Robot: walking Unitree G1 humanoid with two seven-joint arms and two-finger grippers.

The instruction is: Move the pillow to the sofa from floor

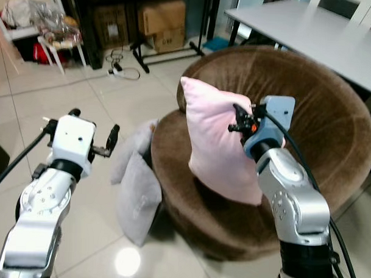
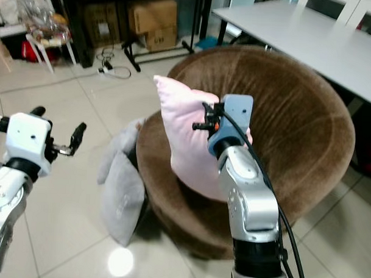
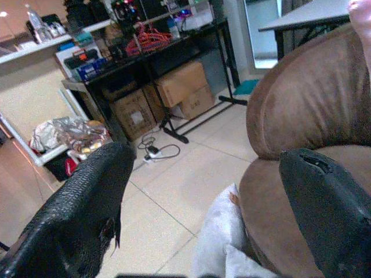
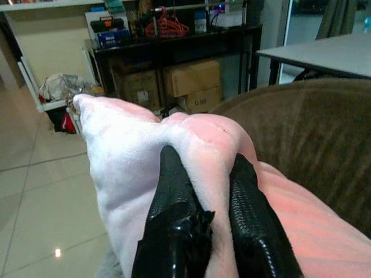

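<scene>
Right gripper point(image 4: 200, 191) pinching pink pillow point(image 1: 216, 140) upright over sofa point(image 1: 332, 138) seat; left gripper point(image 1: 94, 145) spread, idle; next, release.

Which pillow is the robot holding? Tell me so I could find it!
Find the big round brown sofa. Standing on its seat is the pink pillow, pinched at its edge by the right gripper. The other pillows, the grey pillows, lean against the sofa's side on the floor.

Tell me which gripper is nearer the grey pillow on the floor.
Left. The left gripper hovers open just beside the grey pillow, above the floor. The right gripper is farther off over the brown sofa, pinching the pink pillow.
</scene>
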